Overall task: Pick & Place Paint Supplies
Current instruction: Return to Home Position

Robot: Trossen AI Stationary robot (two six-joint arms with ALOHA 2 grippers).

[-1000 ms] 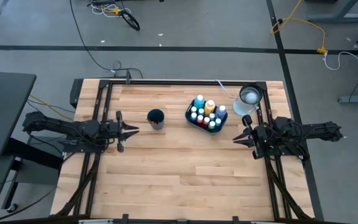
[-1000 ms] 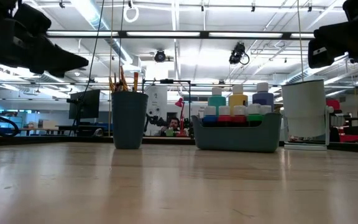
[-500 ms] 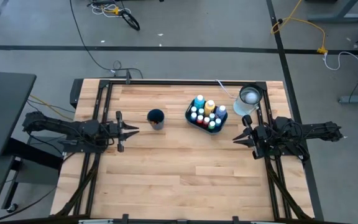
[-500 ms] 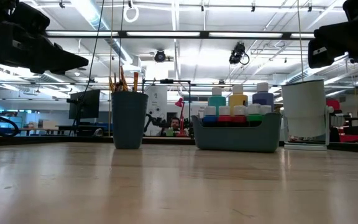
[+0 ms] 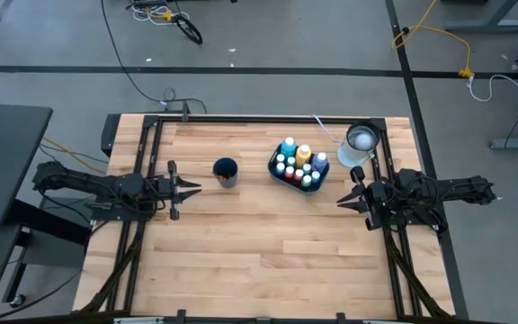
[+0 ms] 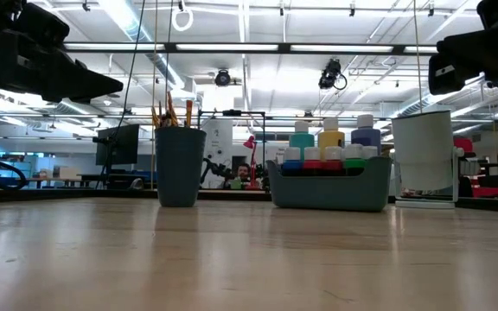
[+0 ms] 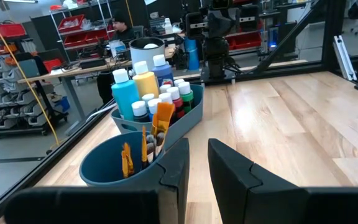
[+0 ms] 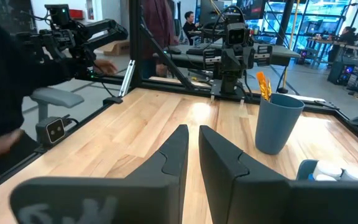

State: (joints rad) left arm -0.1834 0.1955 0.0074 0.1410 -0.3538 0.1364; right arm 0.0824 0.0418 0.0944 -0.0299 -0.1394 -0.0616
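Several white-capped paint bottles (image 5: 297, 162) stand upright in a dark blue-grey tray (image 5: 273, 167) at the table's far right of centre; the low view shows them too (image 6: 328, 142). Thin paintbrushes (image 7: 157, 127) stand bristle-up in a blue cup (image 5: 226, 170), left of the tray. My left gripper (image 5: 196, 187) hovers partly open at the left, just short of the cup. My right gripper (image 5: 340, 202) hovers shut at the right, nearer than the tray. Neither holds anything.
A white cup holding water (image 5: 360, 142) stands near the table's far right corner, beside the tray. A black metal frame (image 5: 241, 118) runs along the far edge and both sides. Bare wood (image 5: 259, 252) fills the near half. People are in the room beyond.
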